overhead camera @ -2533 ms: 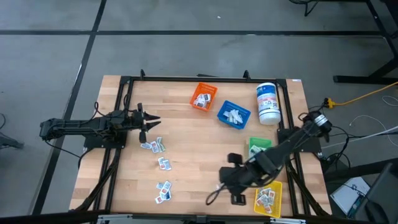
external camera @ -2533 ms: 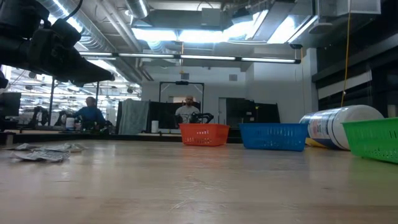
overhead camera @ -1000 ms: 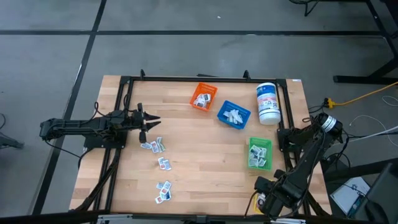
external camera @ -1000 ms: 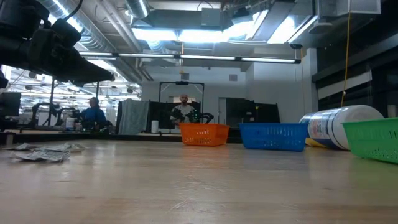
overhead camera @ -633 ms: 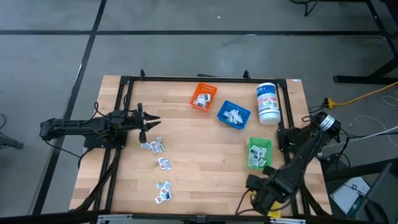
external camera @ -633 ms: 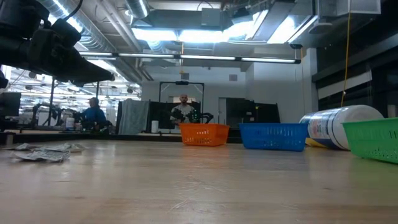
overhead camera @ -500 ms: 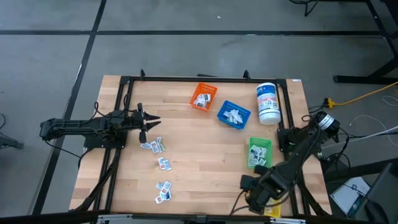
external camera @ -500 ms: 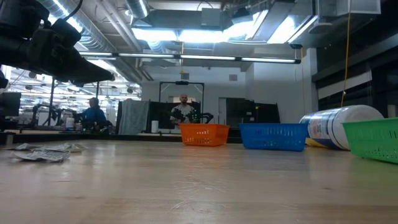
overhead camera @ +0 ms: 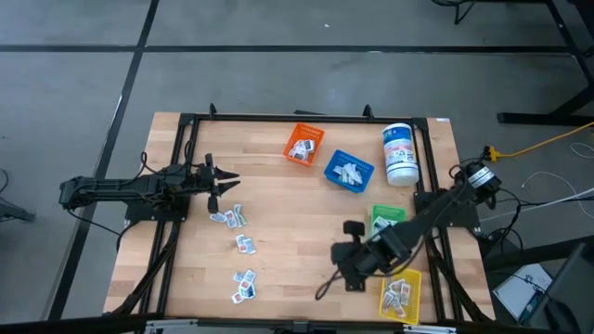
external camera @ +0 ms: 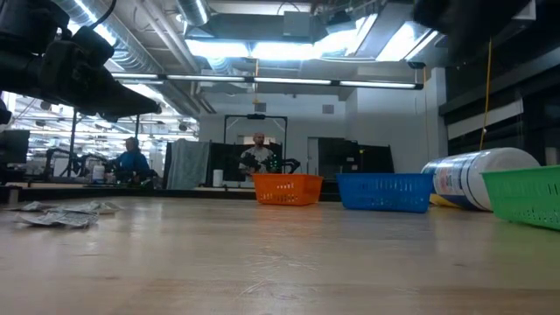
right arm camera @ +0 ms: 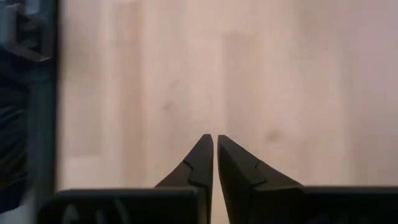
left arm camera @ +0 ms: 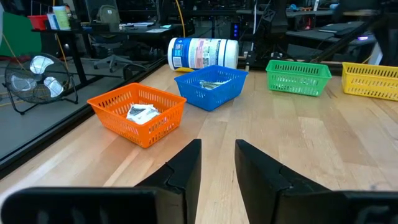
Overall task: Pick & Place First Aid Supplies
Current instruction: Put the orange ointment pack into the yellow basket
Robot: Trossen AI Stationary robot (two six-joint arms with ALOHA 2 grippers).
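1. The left gripper [overhead camera: 227,182] sat above the bench [overhead camera: 278,278] near its left edge, nearer the far edge than the near edge. Its fingers [left arm camera: 186,168] stood a narrow gap apart and held nothing.
2. The right gripper [overhead camera: 342,256] hung over bare wood near the bench's near edge, right of centre. Its fingers [right arm camera: 202,158] were almost touching, with nothing between them.
3. Loose first aid supplies lay on the left half of the bench in three small groups: one group [overhead camera: 227,217] just beside the left gripper's fingertips, a second [overhead camera: 245,244] nearer the near edge, and a third [overhead camera: 244,286] close to the near edge.
4. The orange bin [overhead camera: 302,144] stood near the far edge at about the centre and contained white packets [left arm camera: 142,113].
5. The blue bin [overhead camera: 348,172] stood just right of the orange bin, slightly nearer the bench centre, and also contained packets.
6. The green bin [overhead camera: 386,223] stood near the right edge, partly covered by the right arm in the high view; its contents could not be fully made out.
7. The yellow bin [overhead camera: 401,295] stood at the near right corner and contained several packets.
8. The white canister [overhead camera: 399,154] with a blue label lay on its side near the far right corner, just beside the blue bin.
9. In the low view, two people [external camera: 258,156] were visible in the room beyond the far edge.
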